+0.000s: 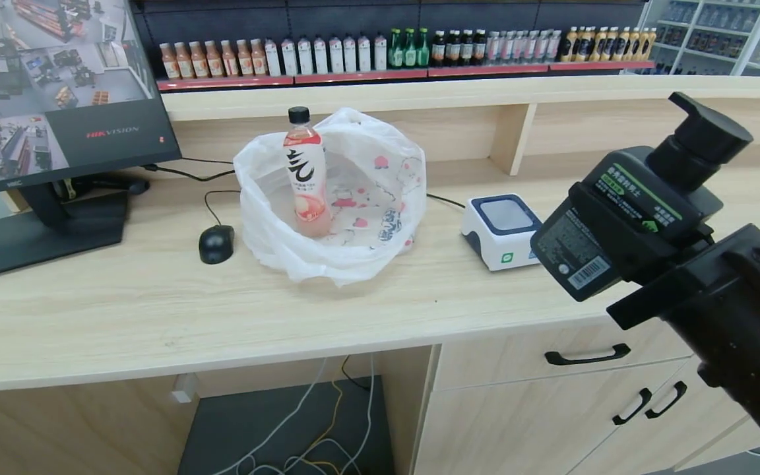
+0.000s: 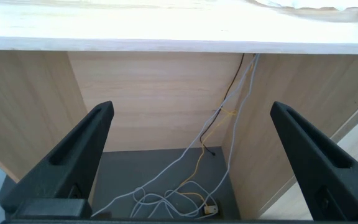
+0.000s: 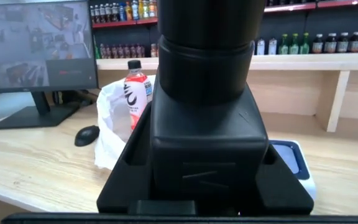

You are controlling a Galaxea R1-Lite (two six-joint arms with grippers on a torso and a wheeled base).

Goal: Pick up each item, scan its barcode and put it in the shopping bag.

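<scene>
- Now the right gripper point(image 1: 647, 277) is pinching a black pump bottle point(image 1: 631, 211), one finger on each side of its square body.
- That bottle hangs in the air, off the counter point(image 1: 156, 310) and to the right of the scanner point(image 1: 502, 227). It is tilted, with the pump head pointing up and away.
- Its lower end faces the head camera and carries a white barcode label point(image 1: 588, 272).
- In the right wrist view the same bottle stands between the two dark fingers, with the scanner's pale window beyond it.
- The shopping bag point(image 1: 261, 218), white plastic with red prints, sits open on the counter between the mouse point(image 1: 216, 243) and the scanner.
- A pink drink bottle point(image 1: 305, 178) stands upright inside the bag, its black cap rising above the rim.
- The scanner rests on the counter just right of the bag, window facing up, and a cable runs from it behind the bag.
- The left gripper point(image 2: 191, 155) is spread wide and holds nothing. It sits in front of the counter edge, facing the open recess where loose cables point(image 2: 185, 186) hang and coil.
- A monitor point(image 1: 43, 86) stands at the counter's left end.
- Drawers point(image 1: 584, 359) with black handles are under the right part of the counter.
- A shelf point(image 1: 406, 49) of drink bottles lines the wall behind.
</scene>
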